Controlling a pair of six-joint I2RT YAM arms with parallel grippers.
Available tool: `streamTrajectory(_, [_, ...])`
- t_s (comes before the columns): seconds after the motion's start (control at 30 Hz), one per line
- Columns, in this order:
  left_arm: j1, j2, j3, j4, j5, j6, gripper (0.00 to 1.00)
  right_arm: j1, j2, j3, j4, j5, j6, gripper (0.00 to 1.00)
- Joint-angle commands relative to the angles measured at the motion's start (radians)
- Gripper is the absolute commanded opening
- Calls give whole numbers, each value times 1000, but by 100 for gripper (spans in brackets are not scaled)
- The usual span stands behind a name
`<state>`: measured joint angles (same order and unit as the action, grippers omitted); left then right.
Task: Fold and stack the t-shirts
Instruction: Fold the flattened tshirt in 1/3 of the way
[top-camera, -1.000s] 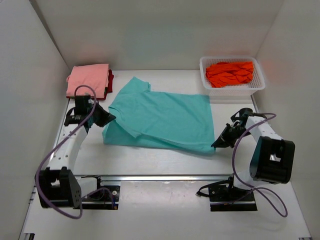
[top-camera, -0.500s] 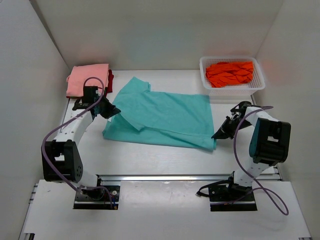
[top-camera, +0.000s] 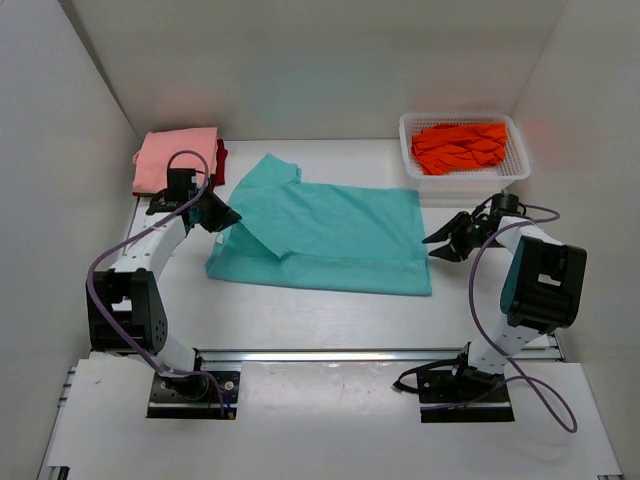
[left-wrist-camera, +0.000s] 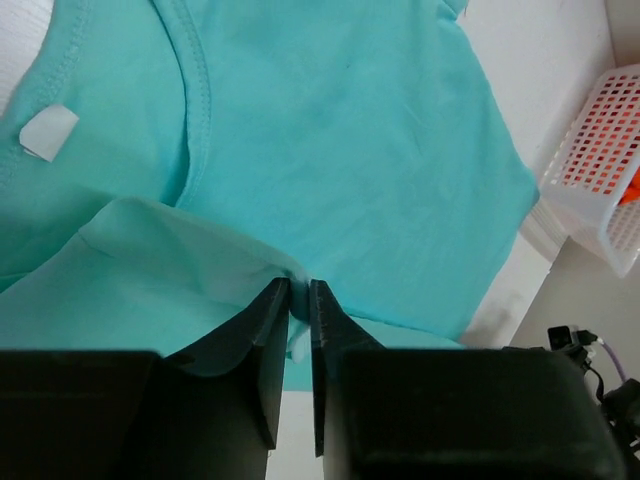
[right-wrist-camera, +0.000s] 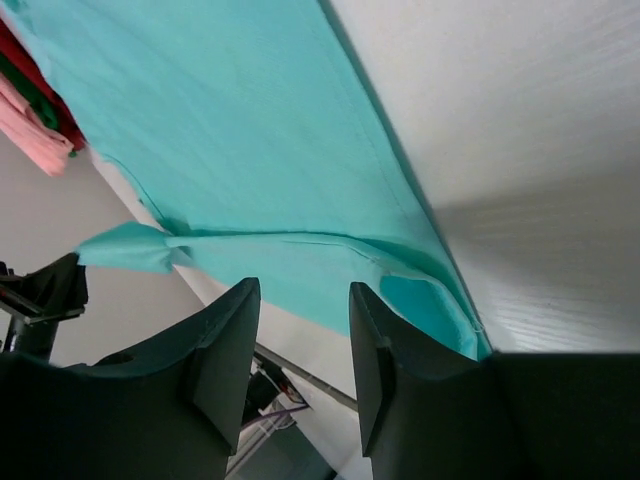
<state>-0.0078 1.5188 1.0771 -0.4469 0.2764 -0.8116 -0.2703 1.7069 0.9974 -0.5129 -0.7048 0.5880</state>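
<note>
Lengthwise fold of the teal t-shirt (top-camera: 340, 230) looks laid only at its right end. The left gripper (left-wrist-camera: 298, 290) is barely parted at the fold's edge, and the right gripper (right-wrist-camera: 303, 295) is parted and empty. Next, likely, both regrip for a crosswise fold.

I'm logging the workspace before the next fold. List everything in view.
teal t-shirt: one, teal, spread mid-table, partly folded
pink t-shirt: one, salmon pink, folded, far-left corner, on the dark red one
dark red t-shirt: one, dark red, under the pink one, only its edge showing
orange t-shirt: one, bright orange, crumpled in the basket
basket: one, white mesh, far-right corner
table: one, white
left gripper: one, black, narrowly open at the teal t-shirt's left fold
right gripper: one, black, open, by the teal t-shirt's right edge
</note>
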Motion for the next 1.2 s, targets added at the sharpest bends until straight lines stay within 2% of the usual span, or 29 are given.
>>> streamTrajectory(0.0, [5, -17, 46, 11, -9, 22, 27, -7, -70, -8, 103, -25, 21, 38])
streamTrajectory(0.07, [6, -31, 43, 4, -20, 35, 58, 2, -84, 0, 58, 25, -19, 38])
streamTrajectory(0.1, [34, -37, 46, 4, -26, 31, 66, 15, -99, 4, 33, 43, -52, 39])
streamTrajectory(0.13, [41, -42, 40, -6, -40, 32, 82, 14, -111, 10, 28, 88, -78, 39])
streamTrajectory(0.2, [45, -49, 41, -12, -52, 40, 97, 39, -127, 17, 2, 139, -117, 38])
streamTrajectory(0.23, [43, -52, 38, -15, -60, 49, 99, 57, -145, 17, 1, 145, -129, 39])
streamTrajectory(0.33, [26, -68, 29, -18, -66, 54, 98, 95, -167, 23, 4, 165, -154, 39])
streamTrajectory(0.43, [-7, -100, -58, 8, -33, 45, 79, 178, -181, 26, 4, 180, -175, 37])
streamTrajectory(0.47, [-18, -109, -83, 36, -8, 26, 76, 193, -179, 20, 2, 188, -172, 37])
streamTrajectory(0.53, [-37, -114, -198, 86, 16, -1, 75, 241, -184, -5, 57, 168, -154, 32])
streamTrajectory(0.63, [-72, -101, -299, 167, 15, -24, 69, 319, -176, -49, 115, 168, -134, 30])
streamTrajectory(0.77, [-116, -56, -330, 205, -81, -14, 64, 420, -152, -107, 152, 267, -145, 30])
streamTrajectory(0.93, [-110, -34, -359, 111, -164, 37, 60, 463, -128, -172, 102, 386, -102, 32])
streamTrajectory(1.17, [-107, -231, -540, -56, -203, 78, 58, 488, -193, -295, 4, 439, -76, 33])
